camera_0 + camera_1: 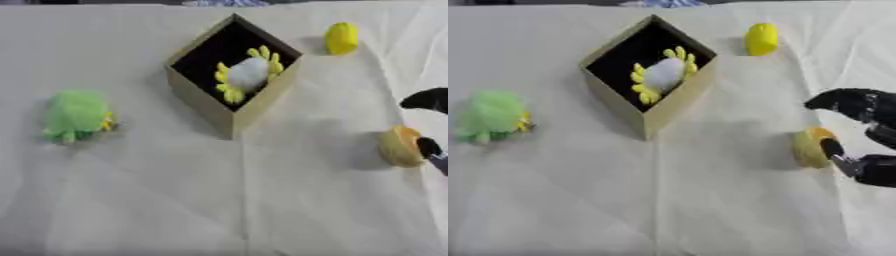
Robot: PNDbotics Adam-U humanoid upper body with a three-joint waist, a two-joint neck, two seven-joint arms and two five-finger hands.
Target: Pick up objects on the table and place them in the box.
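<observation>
An open cardboard box [210,107] stands turned cornerwise at the table's middle back, with a white and yellow toy [248,73] lying inside it. A fuzzy green toy [76,115] lies on the cloth at the left. Behind and to the right of the box sits a small yellow object [341,38]. At the right edge rests a round yellow-orange object [809,146]. My right hand [874,170] reaches in beside it, open, its thumb [831,148] hovering over the object's right side and its fingers [852,103] arched apart above it. My left hand is out of sight.
A cream cloth [219,200] with soft folds covers the whole table. A broad stretch of bare cloth lies in front of the box.
</observation>
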